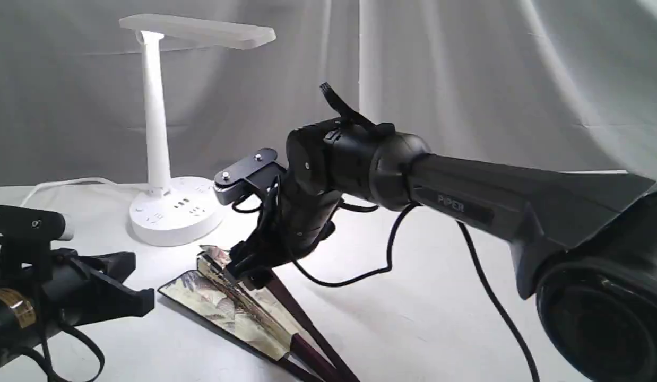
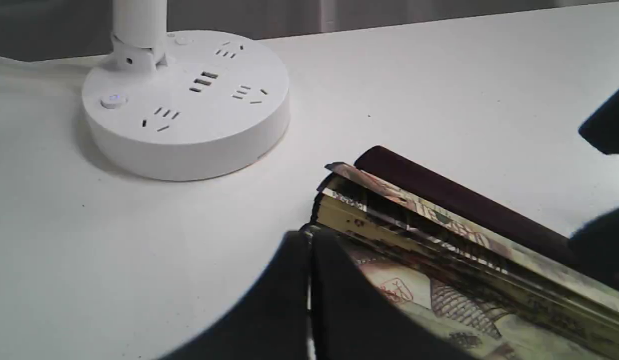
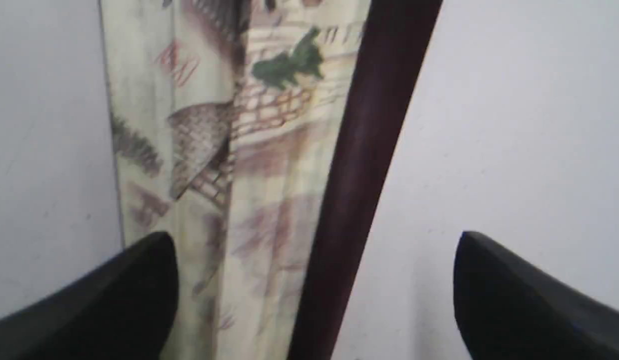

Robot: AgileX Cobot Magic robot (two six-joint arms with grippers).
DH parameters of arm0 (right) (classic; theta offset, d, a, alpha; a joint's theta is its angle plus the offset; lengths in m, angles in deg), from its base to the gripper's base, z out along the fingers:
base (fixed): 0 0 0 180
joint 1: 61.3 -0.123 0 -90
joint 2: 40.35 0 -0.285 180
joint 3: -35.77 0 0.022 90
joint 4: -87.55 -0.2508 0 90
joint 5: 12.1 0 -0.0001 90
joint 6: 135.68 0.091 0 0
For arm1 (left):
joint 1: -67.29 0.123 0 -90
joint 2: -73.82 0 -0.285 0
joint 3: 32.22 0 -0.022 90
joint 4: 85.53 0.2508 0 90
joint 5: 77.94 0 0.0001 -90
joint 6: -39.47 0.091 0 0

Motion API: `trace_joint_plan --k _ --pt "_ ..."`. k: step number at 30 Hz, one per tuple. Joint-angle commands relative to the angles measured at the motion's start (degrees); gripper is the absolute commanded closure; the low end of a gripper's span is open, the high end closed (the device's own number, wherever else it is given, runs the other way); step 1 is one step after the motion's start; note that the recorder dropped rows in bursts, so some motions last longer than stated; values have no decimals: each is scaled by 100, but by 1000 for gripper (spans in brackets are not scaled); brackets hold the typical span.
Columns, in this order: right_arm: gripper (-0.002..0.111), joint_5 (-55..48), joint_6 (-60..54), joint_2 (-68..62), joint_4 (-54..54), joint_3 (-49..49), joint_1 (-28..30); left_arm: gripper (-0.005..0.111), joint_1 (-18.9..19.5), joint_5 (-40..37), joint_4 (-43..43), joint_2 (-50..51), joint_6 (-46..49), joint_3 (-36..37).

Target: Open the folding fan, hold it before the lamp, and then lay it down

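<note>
Progress looks partial at best: the folding fan [image 1: 230, 307] lies flat on the white table [image 1: 440, 329] in the lower centre of the exterior view, below and right of the lamp [image 1: 156, 116]. Only a narrow wedge of its painted leaf is spread, and the other folds are stacked together. Neither arm has hold of it. The right gripper [image 3: 314, 240] hangs close over it with its jaws spread wide, one on either side of the maroon guard [image 3: 359, 150] and a strip of leaf, clasping nothing. The left gripper [image 1: 145, 305], at the lower left of the exterior view, has its fingers pressed together and empty. Its tips look just beside the leaf's outer corner, but they are well above the table and do not touch the paper. My reading is that the fan is down on the table but far from fully opened. Nothing shows whether it has been held before the lamp; if it has not, spreading, lifting and laying down all remain. Its long axis runs diagonally in the exterior view, upper left to lower right. The wide, dark-edged end of the leaf points up-left toward the lamp's round base [image 2: 189, 100], near it but apart. The dark ribs converge toward the bottom edge of the frame, where the pivot is cut off.
</note>
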Motion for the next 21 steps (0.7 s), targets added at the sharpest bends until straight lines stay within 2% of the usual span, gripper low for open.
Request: trace_joint_plan --k 1,7,9,14,16,21 --pt "33 430 375 92 158 25 144 107 -3 97 -6 -1 -84 -41" --pt "33 550 642 92 -819 25 923 107 -3 97 -6 -1 -102 -41" --pt "38 396 526 92 -1273 25 1167 107 -3 97 -6 -1 -102 -41" --pt "70 -376 283 92 -2205 25 1819 107 -3 97 -6 -1 -102 -41" --pt "79 -699 115 92 -2482 25 1982 107 -3 97 -6 -1 -102 -41" --pt "101 -1498 -1241 -2 -3683 25 2180 107 -3 97 -6 -1 -102 -41"
